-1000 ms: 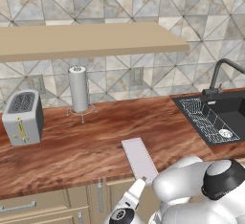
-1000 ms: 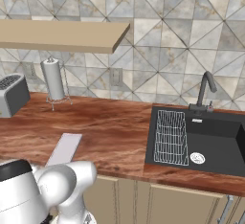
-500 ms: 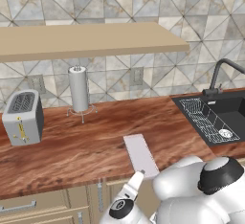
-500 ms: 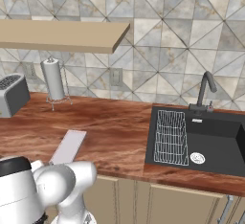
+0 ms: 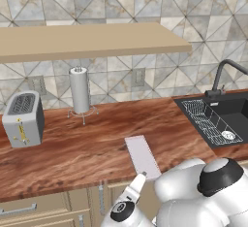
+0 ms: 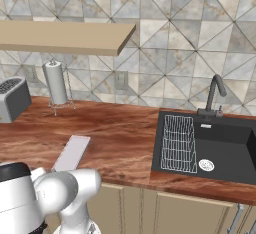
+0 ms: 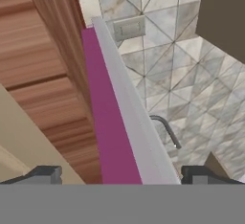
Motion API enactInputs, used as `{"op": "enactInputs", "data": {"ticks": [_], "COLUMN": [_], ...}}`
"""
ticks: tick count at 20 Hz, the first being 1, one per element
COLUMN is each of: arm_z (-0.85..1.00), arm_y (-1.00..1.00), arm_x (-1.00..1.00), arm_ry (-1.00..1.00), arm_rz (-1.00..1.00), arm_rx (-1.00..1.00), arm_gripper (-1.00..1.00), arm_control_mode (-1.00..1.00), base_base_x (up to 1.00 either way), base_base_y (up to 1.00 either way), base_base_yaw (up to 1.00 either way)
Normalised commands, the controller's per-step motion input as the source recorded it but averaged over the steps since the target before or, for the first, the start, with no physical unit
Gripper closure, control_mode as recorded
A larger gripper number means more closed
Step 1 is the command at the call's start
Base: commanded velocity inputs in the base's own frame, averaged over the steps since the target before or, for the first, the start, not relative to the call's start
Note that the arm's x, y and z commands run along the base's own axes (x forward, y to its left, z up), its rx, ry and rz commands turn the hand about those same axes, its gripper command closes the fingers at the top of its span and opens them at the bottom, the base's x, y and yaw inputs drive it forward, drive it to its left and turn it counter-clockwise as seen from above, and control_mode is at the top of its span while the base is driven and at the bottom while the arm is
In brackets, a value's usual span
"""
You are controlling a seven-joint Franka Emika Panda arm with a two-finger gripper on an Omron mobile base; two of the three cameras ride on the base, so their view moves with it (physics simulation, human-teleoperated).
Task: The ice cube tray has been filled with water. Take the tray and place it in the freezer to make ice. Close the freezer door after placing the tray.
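- Step in hand: the pick-up approach. The end effector (image 7: 119,175) sits low at the surface (image 5: 87,148) front edge, its 2 tips spread wide on either side of the ice cube tray (image 5: 142,156).
- Next move probably calls for closing on the tray's near end.
- The tray is a thin, pale slab with a magenta edge, lying flat near the front edge.

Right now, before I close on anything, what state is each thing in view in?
ice cube tray: flat on the counter, near end at the front edge, between the open fingertips.
gripper: open, not gripping.
toaster: upright, slots empty.
paper towel roll: upright on its stand.
sink: no water running.
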Motion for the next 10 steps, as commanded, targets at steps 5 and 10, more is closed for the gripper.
{"op": "enactInputs", "data": {"ticks": [5,10], "arm_z": [0.00,0.00], "arm_y": [0.00,0.00], "arm_x": [0.00,0.00], "arm_ry": [-0.13,-0.10], "arm_rz": [0.06,0.07], "arm_rx": [0.00,0.00], "arm_gripper": [-1.00,-1.00], "arm_control_mode": [-1.00,-1.00], "base_base_x": [0.00,0.00], "base_base_y": [0.00,0.00], "base_base_yaw": [0.00,0.00]}}
